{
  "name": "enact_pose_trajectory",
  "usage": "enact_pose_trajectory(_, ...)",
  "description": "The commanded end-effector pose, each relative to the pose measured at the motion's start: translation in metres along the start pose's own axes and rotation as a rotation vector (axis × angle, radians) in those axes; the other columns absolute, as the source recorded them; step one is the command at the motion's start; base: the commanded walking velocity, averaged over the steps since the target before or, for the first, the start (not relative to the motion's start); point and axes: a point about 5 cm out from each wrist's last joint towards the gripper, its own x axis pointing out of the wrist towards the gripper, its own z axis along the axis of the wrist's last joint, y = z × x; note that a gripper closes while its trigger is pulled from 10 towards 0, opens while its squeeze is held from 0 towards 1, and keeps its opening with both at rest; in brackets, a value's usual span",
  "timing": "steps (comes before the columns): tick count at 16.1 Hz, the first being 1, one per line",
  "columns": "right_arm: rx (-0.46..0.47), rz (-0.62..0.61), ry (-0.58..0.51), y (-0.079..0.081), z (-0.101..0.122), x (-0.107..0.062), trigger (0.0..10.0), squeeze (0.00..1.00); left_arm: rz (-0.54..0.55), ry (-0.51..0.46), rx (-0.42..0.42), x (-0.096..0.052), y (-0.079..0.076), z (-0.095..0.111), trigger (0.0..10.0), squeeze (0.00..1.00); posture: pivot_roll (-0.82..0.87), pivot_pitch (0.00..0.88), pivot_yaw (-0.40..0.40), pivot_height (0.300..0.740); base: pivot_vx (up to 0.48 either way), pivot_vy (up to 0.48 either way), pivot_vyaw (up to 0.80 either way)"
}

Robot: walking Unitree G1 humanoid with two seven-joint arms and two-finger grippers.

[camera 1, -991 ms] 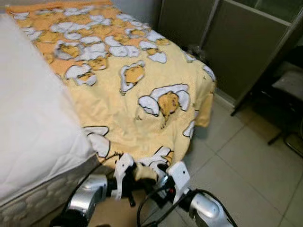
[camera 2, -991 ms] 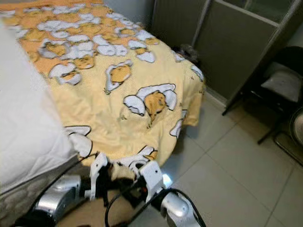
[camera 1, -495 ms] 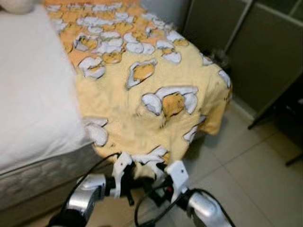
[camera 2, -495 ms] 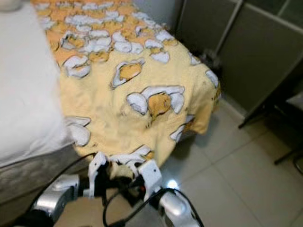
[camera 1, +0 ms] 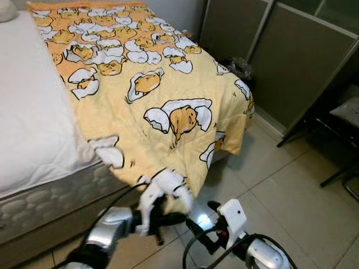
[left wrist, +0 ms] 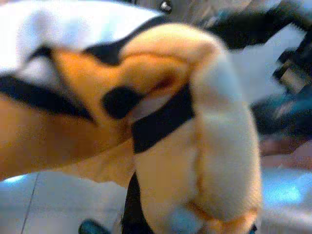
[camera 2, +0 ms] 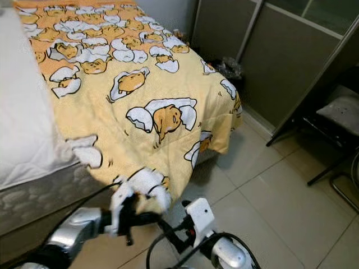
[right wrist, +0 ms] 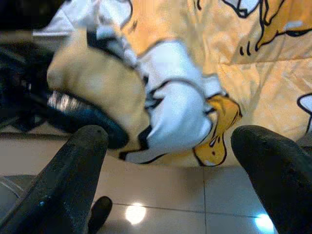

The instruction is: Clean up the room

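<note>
Yellow egg-printed quilted blanket (camera 1: 162, 106) is seen, from the left eye, draped over the bed's (camera 1: 39, 185) foot corner; its hanging corner is pinched shut in the left gripper (camera 1: 160, 204). Beside it, the right gripper (camera 2: 182, 224) is held near. In the right wrist view, its fingers (right wrist: 73, 175) are spread wide, empty, with the gathered corner straight ahead.

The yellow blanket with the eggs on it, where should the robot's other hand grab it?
Probably the hanging bottom hem of the blanket, beside the corner the left gripper holds bunched. The open right gripper could come up from the floor side, since the edge dangles free off the mattress.
</note>
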Motion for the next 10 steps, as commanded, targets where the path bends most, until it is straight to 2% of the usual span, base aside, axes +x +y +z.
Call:
enact_pose_trajectory(1, 0.002, -0.015, -0.005, -0.003, 0.004, 0.002, 10.0, 0.05, 0.010, 0.026, -0.004, 0.002, 0.000, -0.005, 0.0, 0.00, -0.12, 0.041, -0.118, 0.740, 0.000, 0.000, 0.00)
enact_pose_trajectory(5, 0.013, -0.009, -0.019, 0.000, 0.004, 0.004, 10.0, 0.05, 0.001, 0.110, -0.010, -0.010, 0.002, -0.019, 0.0, 0.00, -0.11, 0.046, -0.113, 0.740, 0.000, 0.000, 0.00)
enact_pose_trajectory(10, 0.009, -0.009, -0.030, 0.000, 0.004, 0.004, 10.0, 0.05, -0.088, 0.145, -0.032, -0.004, -0.007, -0.027, 0.0, 0.00, -0.12, 0.043, -0.114, 0.740, 0.000, 0.000, 0.00)
